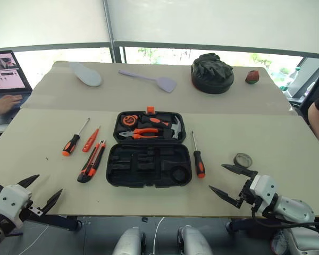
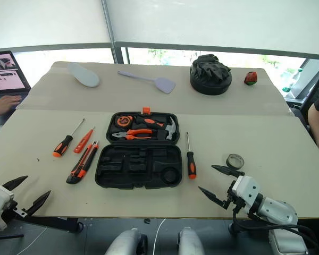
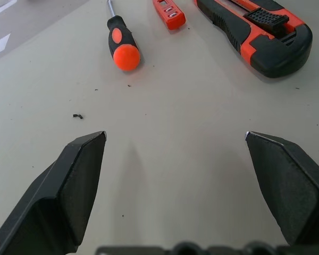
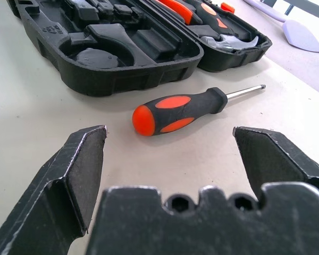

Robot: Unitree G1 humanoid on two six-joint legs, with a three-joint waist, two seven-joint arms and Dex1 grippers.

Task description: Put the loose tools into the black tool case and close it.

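Observation:
The black tool case (image 1: 149,166) lies open mid-table; its near half has bare slots, and its far half holds pliers, a hammer and other tools. Left of it lie an orange-and-black screwdriver (image 1: 74,139), a smaller orange screwdriver (image 1: 90,140) and the utility knife (image 1: 92,161). A third screwdriver (image 1: 198,158) lies right of the case. My left gripper (image 1: 49,184) hangs open at the near left edge, short of the knife (image 3: 255,29). My right gripper (image 1: 217,177) is open at the near right, pointing at that third screwdriver (image 4: 175,110). Neither holds anything.
On the far table lie a lilac spatula (image 1: 151,79), a lumpy black bag (image 1: 212,73), a pale flat oval thing (image 1: 86,73) and a small red-and-green item (image 1: 252,77). A roll of tape (image 1: 243,159) sits by my right gripper. A person's hand (image 1: 2,103) rests at a laptop (image 1: 5,74) on the left.

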